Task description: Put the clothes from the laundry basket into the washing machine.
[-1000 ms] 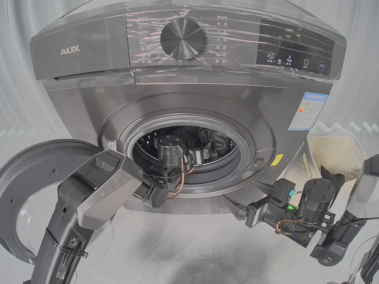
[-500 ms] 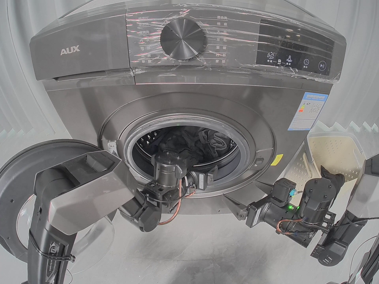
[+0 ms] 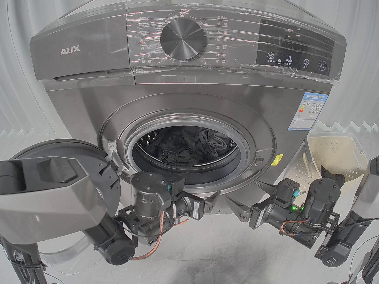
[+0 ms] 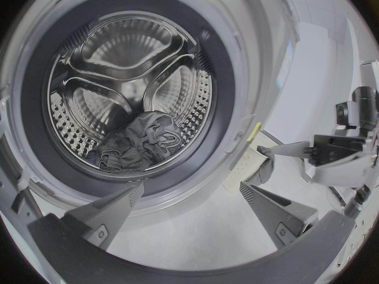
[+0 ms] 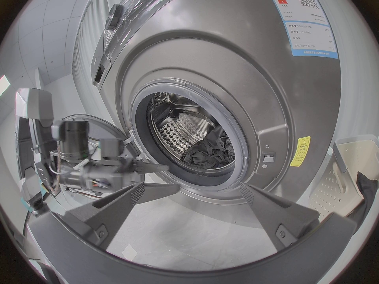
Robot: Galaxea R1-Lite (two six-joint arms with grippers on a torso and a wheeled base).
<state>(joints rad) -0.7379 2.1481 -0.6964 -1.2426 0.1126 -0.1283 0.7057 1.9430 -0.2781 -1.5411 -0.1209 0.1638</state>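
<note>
The washing machine (image 3: 197,99) stands with its round door swung open. A heap of dark clothes (image 3: 184,148) (image 4: 136,142) (image 5: 211,150) lies in the steel drum. My left gripper (image 3: 211,204) (image 4: 191,190) hangs open just outside and below the drum mouth, nothing between its fingers. My right gripper (image 3: 241,193) (image 5: 193,192) is open and empty too, low in front of the machine's right side, facing the left one. A cream laundry basket (image 3: 339,150) (image 5: 349,166) stands at the right with a dark garment (image 3: 329,174) (image 5: 369,188) (image 4: 266,170) draped at its near rim.
The open door (image 3: 92,154) juts out at the left, right behind my left arm. Grey floor (image 3: 213,249) spreads in front of the machine. The basket leans close against the machine's right side. White curtain-like walls stand behind.
My left arm has pulled back out of the drum, up and toward me, leaving the dark clothes inside. The right arm has barely shifted.
</note>
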